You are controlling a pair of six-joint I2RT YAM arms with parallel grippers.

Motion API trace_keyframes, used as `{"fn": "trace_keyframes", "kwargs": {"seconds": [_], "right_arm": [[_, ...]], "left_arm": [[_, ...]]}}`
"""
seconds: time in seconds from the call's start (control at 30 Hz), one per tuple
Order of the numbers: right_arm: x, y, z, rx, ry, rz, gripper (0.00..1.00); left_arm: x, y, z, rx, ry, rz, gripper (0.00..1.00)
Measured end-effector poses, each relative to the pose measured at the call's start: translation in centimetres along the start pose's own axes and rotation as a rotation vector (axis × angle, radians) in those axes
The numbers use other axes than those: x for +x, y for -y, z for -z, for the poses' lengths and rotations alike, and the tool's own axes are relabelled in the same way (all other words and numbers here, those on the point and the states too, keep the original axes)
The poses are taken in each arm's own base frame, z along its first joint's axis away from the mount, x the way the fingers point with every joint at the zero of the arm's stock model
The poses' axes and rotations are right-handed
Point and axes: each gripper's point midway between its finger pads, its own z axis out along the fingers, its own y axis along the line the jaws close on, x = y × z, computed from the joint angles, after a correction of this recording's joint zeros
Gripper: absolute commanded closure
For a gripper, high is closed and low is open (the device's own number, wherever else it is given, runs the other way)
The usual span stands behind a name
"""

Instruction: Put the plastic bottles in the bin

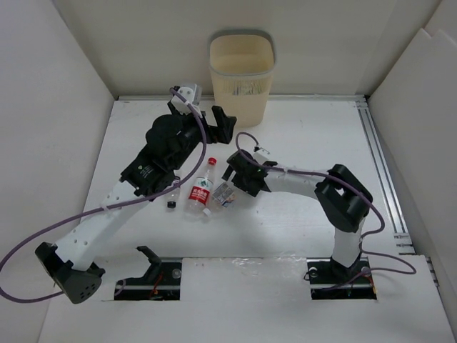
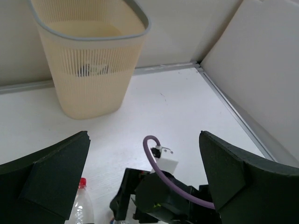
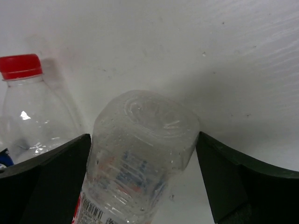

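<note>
Right tool is down low on the counter, jaws spread wide and straddling a clear bottle. The bottle lies on its side with its base end towards the wrist camera, and nothing is clamped yet. The dark fingers sit close on either flank of the bottle, which looks to be resting on the counter. Just beside it lies a red-capped bottle, close enough to get nudged. In the overhead view a third bottle with a dark cap peeks out by the left arm.

Left tool hangs released and empty, up nearer the bin, which stands at the far wall, well apart from the bottles. A dark shape shows through the bin's perforated side – what it is, I cannot tell.

Now the handling. This bottle looks empty, so expect it to be very light, thin-walled and springy. A hard squeeze will likely crumple it, and it could pop out sideways. The surface is slick and the body rounded, so it may roll or skid as the jaws meet it. The best hold, I judge, is across the labelled middle of the body, where the sides run straight. The domed base and the tapering neck are both poorer places. Close gently and squarely, then lift clear of the red-capped neighbour before swinging towards the bin.
</note>
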Motion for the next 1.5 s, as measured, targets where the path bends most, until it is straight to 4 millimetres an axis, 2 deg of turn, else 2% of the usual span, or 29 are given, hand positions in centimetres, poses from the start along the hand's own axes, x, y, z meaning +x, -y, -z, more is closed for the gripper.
{"fn": "trace_keyframes", "kwargs": {"seconds": [0.1,0.13,0.17,0.2,0.23,0.33,0.43,0.53,0.6,0.73,0.83,0.9,1.0,1.23,1.4,1.5], "right_arm": [[0.5,-0.8,-0.7,-0.032,-0.027,-0.025,0.32],[0.7,-0.8,-1.0,-0.036,-0.037,-0.035,0.67],[0.7,-1.0,-1.1,-0.047,-0.044,-0.049,0.95],[0.2,-1.6,-0.9,-0.072,-0.04,-0.07,1.0],[-0.3,-1.7,-0.8,-0.079,-0.034,-0.088,1.0],[-1.9,0.3,-0.8,-0.035,-0.021,-0.123,1.0],[-5.0,4.3,0.2,0.073,0.024,-0.143,1.0],[-9.3,8.0,2.7,0.174,0.115,-0.163,1.0],[-12.3,9.1,5.3,0.188,0.19,-0.161,1.0],[-17.9,7.6,12.8,-0.02,0.359,-0.104,1.0],[-20.7,6.5,18.6,-0.242,0.475,-0.056,1.0],[-21.9,6.1,21.6,-0.333,0.532,-0.02,1.0],[-22.5,4.8,24.0,-0.424,0.568,0.041,1.0],[-20.4,2.7,24.7,-0.505,0.512,0.146,1.0],[-20.0,1.4,26.9,-0.578,0.518,0.17,1.0],[-19.8,1.0,27.7,-0.607,0.526,0.179,1.0]], "left_arm": [[1.1,0.8,0.1,0.018,-0.023,0.01,0.0],[1.3,1.2,0.3,0.027,-0.026,0.012,0.0],[1.5,1.6,0.5,0.032,-0.029,0.011,0.0],[1.6,2.0,0.6,0.038,-0.03,0.011,0.0],[1.6,2.4,0.8,0.041,-0.028,0.011,0.0],[2.0,4.0,1.4,0.062,-0.031,0.01,0.0],[2.8,5.1,1.7,0.081,-0.046,0.007,0.0],[4.7,4.9,1.8,0.08,-0.085,0.001,0.0],[6.1,5.0,1.8,0.096,-0.119,0.0,0.0],[8.5,6.6,2.1,0.205,-0.184,0.008,0.0],[9.3,8.5,1.9,0.304,-0.199,0.021,0.0],[9.9,9.6,1.7,0.36,-0.206,0.026,0.0],[11.0,11.0,1.2,0.43,-0.221,0.032,0.0],[14.5,13.6,-0.5,0.525,-0.289,0.046,0.0],[17.1,14.8,-1.4,0.543,-0.348,0.045,0.0],[17.6,15.5,-1.8,0.565,-0.359,0.055,0.0]]}}
